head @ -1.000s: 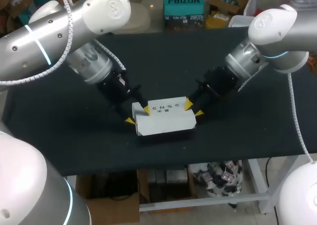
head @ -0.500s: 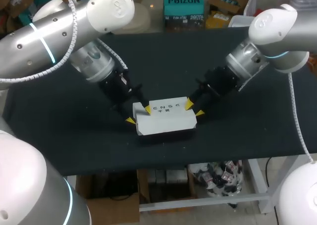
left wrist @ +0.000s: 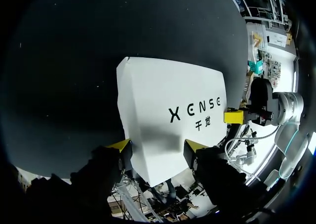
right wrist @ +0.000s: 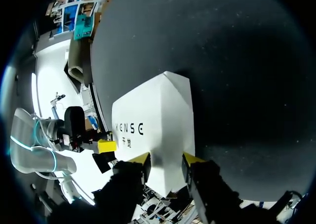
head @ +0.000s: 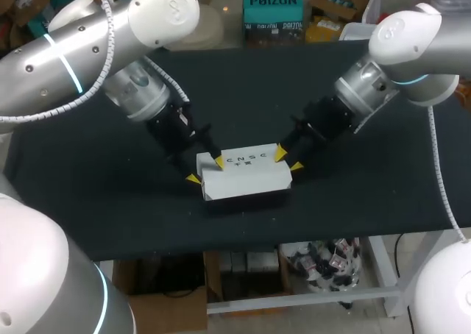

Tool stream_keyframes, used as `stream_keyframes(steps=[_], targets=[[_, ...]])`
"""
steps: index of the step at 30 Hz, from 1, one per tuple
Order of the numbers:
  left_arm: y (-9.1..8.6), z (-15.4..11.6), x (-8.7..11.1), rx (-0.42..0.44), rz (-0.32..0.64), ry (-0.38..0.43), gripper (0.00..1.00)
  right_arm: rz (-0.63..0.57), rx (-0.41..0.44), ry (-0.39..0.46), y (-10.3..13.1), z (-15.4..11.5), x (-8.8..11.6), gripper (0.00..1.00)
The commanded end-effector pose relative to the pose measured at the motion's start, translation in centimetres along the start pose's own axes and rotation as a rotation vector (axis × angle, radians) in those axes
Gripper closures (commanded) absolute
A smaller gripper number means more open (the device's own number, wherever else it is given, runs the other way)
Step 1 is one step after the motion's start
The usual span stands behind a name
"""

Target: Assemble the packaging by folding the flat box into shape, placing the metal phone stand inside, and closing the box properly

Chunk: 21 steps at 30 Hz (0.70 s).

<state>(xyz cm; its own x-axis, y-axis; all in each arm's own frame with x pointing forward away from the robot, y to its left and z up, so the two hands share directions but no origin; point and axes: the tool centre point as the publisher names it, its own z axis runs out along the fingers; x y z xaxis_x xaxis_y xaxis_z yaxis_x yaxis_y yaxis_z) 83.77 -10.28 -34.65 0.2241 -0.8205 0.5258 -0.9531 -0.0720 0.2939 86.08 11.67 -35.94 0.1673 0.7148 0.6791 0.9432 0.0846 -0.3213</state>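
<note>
The left arm (head: 88,47) enters from the left and angles down toward the bench (head: 88,194). The left claw (head: 206,170) is clenched on the left end of the white box (head: 246,178). One yellow tip is at the rear top edge and the other is against the left corner. The box is folded into shape and is held in the air near the middle of the bench, toward its front, with the printed face up. The right claw (head: 288,160) grasps the box's right end between its two tips. The right arm (head: 412,40) descends from the right.
</note>
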Motion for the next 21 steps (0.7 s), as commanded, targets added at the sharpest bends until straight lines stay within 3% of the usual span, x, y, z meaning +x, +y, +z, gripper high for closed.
stream_keyframes(steps=[1, 21], targets=[[-0.24, 0.24, 0.49, -0.005, -0.002, -0.003, 0.32, 0.001, 0.009, -0.002, 0.16, 0.21, 0.42, 0.58], [-0.23, 0.10, -0.14, -0.003, -0.013, -0.004, 0.31, 0.010, 0.006, -0.009, 0.28, -0.01, -0.12, 0.57]])
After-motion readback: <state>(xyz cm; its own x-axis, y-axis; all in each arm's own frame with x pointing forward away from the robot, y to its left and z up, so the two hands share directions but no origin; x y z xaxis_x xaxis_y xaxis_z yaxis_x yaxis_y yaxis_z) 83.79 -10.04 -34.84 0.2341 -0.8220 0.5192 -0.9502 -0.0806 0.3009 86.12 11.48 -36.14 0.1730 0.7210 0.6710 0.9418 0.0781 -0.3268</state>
